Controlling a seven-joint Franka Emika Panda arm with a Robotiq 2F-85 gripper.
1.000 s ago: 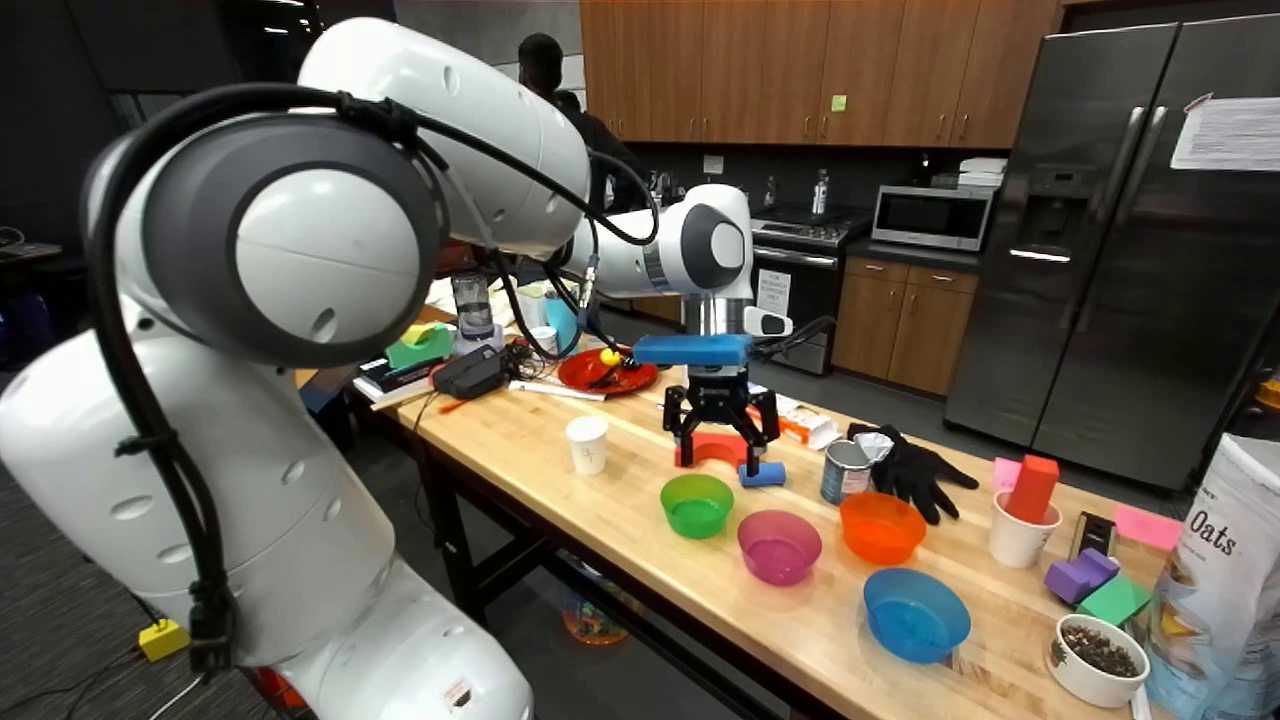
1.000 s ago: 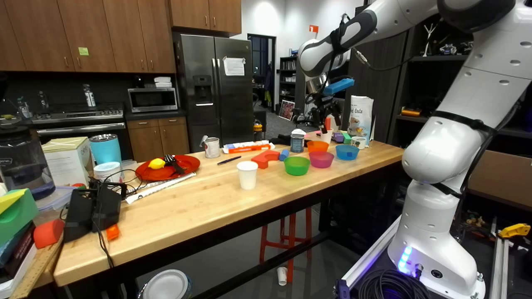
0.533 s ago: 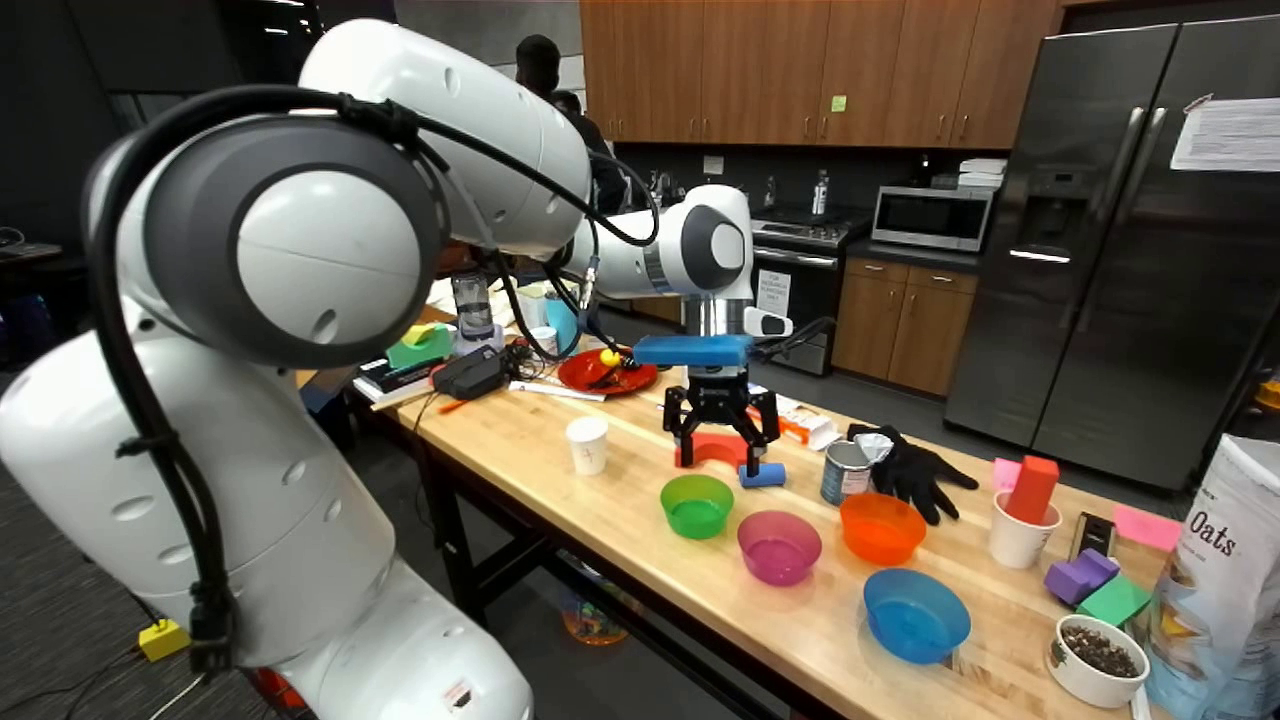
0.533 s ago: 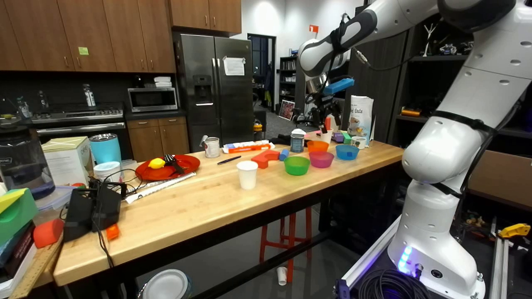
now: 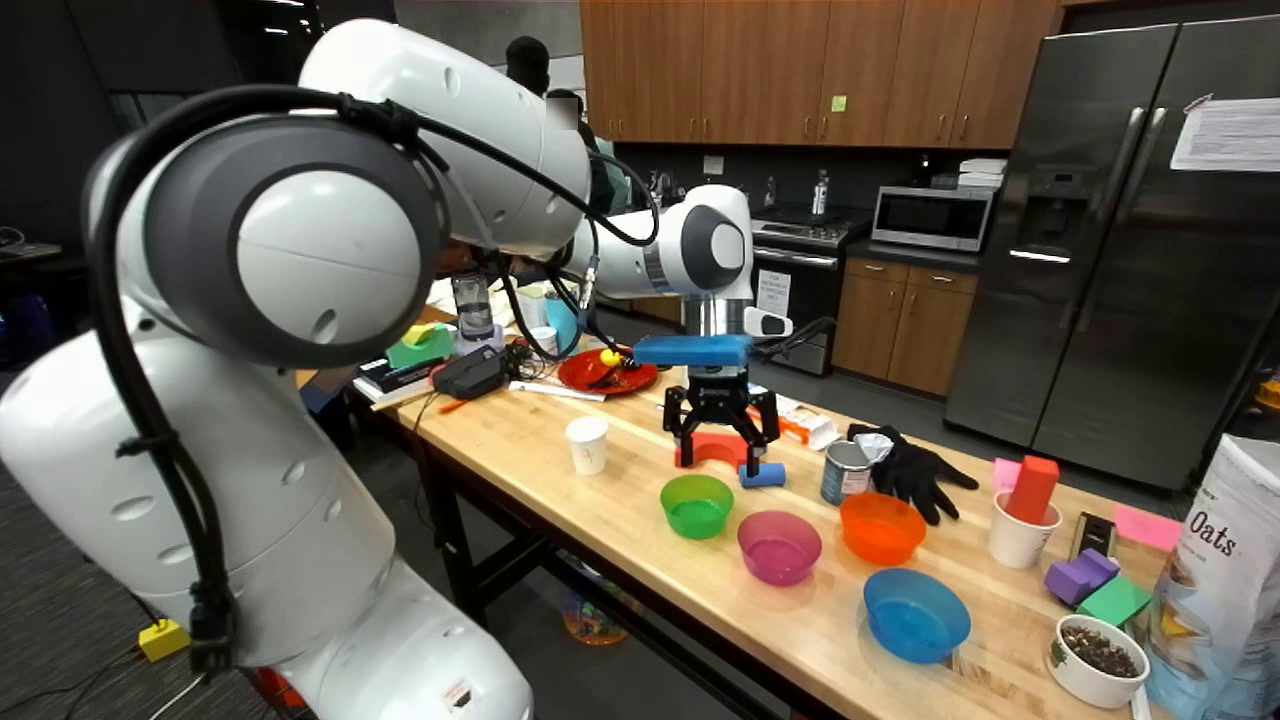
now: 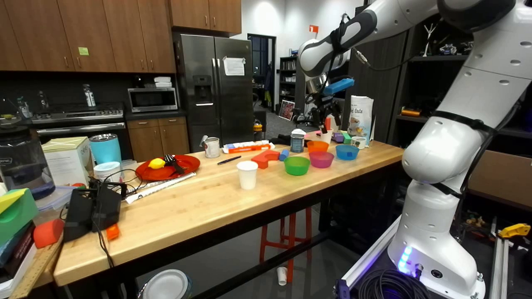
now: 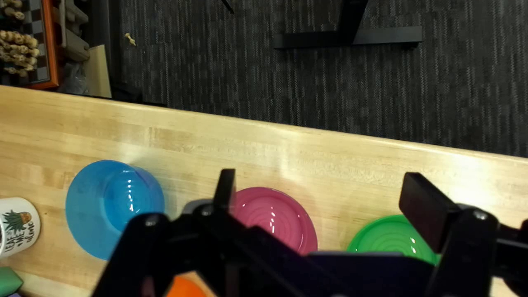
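Note:
My gripper hangs above the table, fingers wide apart and nothing between them. Below it in the wrist view lie a magenta bowl and a green bowl, each partly covered by the fingers. Left of these sits a blue bowl; an orange bowl barely shows. In an exterior view the gripper appears in front of a red arch block and a blue cylinder. It touches none of the bowls, which all look empty.
A white paper cup stands near the table's middle. Around the bowls are a can, a black glove, a cup with a red block and an oats bag. A red plate bears a lemon and fork.
Arm, gripper and table objects keep their places. Only a person in the background has shifted slightly left in an exterior view.

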